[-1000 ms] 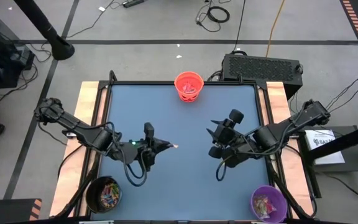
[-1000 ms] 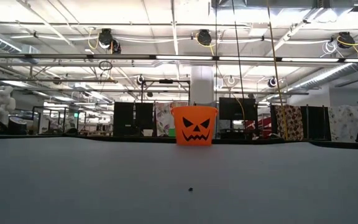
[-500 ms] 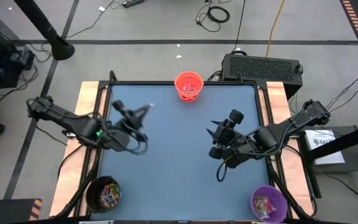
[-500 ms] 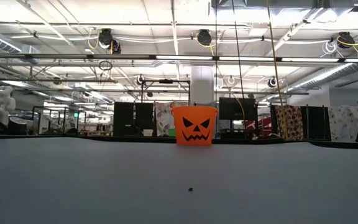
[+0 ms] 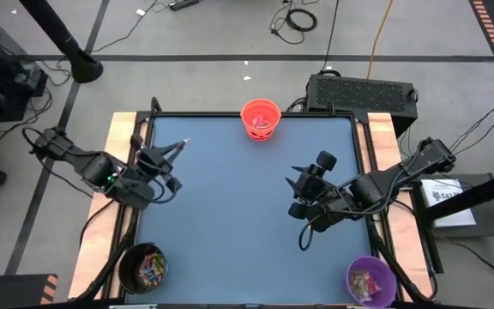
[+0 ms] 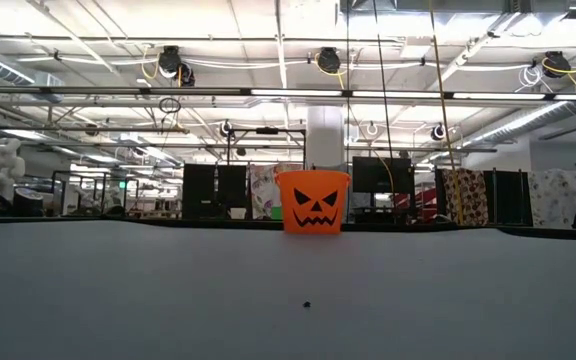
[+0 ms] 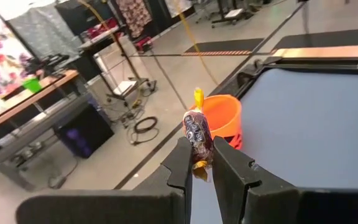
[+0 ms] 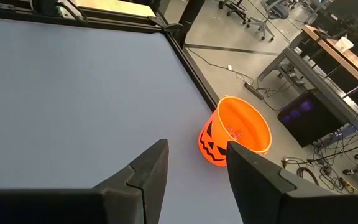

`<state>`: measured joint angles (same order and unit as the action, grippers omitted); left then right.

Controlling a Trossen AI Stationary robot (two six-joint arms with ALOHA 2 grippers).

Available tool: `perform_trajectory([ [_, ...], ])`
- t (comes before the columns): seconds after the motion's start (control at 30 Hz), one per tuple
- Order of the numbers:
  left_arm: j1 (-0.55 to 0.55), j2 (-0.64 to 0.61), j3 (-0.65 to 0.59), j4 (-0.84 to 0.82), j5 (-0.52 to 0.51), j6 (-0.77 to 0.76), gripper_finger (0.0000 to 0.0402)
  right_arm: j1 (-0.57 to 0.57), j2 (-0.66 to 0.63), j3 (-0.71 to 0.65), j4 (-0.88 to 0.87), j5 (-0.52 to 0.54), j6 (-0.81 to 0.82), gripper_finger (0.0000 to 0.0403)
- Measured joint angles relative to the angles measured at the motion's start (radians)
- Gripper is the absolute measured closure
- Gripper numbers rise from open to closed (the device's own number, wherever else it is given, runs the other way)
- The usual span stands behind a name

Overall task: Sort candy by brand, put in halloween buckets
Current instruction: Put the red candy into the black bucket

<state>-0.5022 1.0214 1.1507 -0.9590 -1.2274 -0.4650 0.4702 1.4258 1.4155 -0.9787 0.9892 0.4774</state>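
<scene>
While left jaws clamp a candy (image 7: 197,138), right jaws gape over the blue table (image 5: 247,223).

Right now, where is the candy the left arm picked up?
The wrapped candy is pinched in the left gripper, held above the table's left edge, with the orange bucket farther along the far edge.

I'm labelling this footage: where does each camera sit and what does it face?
High: overhead, straight down; both arms, table, three buckets.
Low: tabletop height, facing the room; orange bucket, no arms.
Left wrist: behind the left hand, which pinches a candy.
Right wrist: behind the empty right hand.
All four share the orange bucket.
</scene>
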Motion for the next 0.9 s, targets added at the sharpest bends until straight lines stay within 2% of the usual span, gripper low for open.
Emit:
perform_trajectory([
  [0.23, -0.046, -0.001, 0.0, 0.008, 0.003, 0.011, 0.0354, 0.0, 0.0, 0.0, 0.0, 0.003, 0.0, 0.0248],
  [0.33, -0.059, -0.003, 0.0, 0.01, 0.062, 0.025, 0.0354, 0.0, 0.0, 0.0, 0.0, 0.003, 0.0, 0.0248],
  [0.4, -0.073, -0.002, 0.0, 0.008, 0.177, 0.012, 0.0354, 0.0, 0.0, 0.0, 0.0, 0.003, 0.002, 0.0248],
  [0.53, -0.14, 0.006, 0.0, 0.003, 0.549, -0.102, 0.0354, 0.0, 0.0, 0.0, 0.0, -0.003, 0.009, 0.0248],
  [0.6, -0.193, 0.024, 0.0, 0.003, 0.691, -0.162, 0.0354, 0.0, 0.0, 0.0, 0.0, -0.003, 0.009, 0.0248],
  [0.8, -0.376, 0.089, -0.001, 0.0, 0.95, -0.4, 0.0354, 0.0, 0.0, 0.0, 0.001, -0.008, 0.041, 0.0248],
  [0.9, -0.481, 0.132, -0.001, -0.001, 1.018, -0.515, 0.0354, 0.0, 0.0, 0.0, 0.001, -0.028, 0.052, 0.0248],
])
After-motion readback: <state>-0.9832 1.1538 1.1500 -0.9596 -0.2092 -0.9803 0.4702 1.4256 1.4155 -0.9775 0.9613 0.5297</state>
